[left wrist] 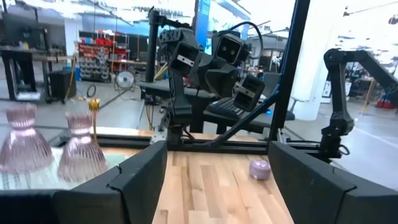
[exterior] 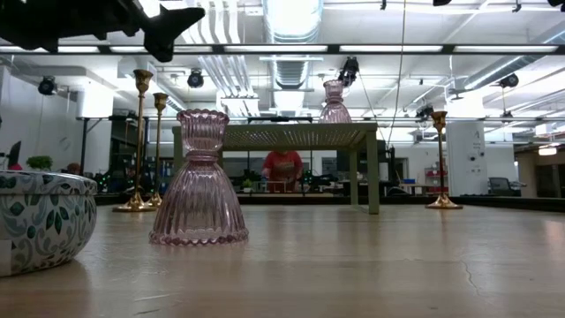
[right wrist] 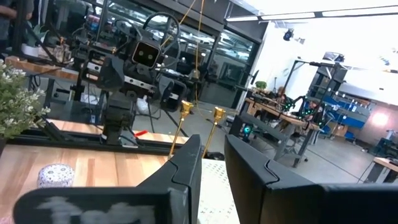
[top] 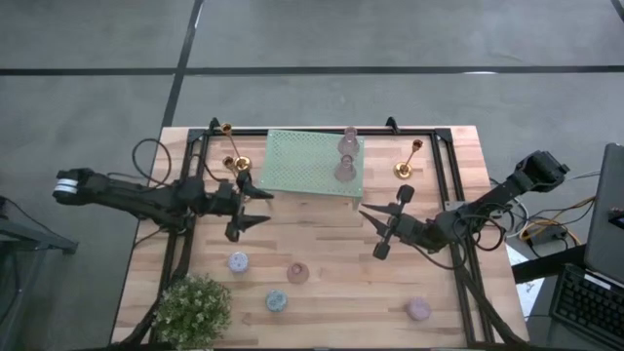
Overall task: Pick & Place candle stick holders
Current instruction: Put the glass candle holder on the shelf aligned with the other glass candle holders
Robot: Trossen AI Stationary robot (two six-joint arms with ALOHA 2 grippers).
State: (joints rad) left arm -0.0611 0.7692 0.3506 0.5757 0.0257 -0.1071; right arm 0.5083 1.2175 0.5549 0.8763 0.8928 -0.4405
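Three gold candlesticks stand on their round bases: two at the far left (top: 226, 129) (top: 239, 164) and one at the far right (top: 408, 161). Two pink glass holders (top: 348, 146) (top: 343, 171) stand on the mint-green rack (top: 302, 164). A patterned cup (top: 237, 261), a pink holder (top: 297, 273), a bluish cup (top: 276, 301) and a lilac cup (top: 418, 309) sit on the table nearer the front. My left gripper (top: 257, 207) hovers open by the rack's near left corner. My right gripper (top: 376, 232) hovers nearly shut by its near right corner. Both are empty.
A bushy potted plant (top: 193, 307) stands at the near left corner. Black frame rails (top: 458, 195) run along the table's sides and far edge. In the low view the pink holder (exterior: 199, 181) and the patterned cup (exterior: 40, 221) stand in front of the rack (exterior: 278, 137).
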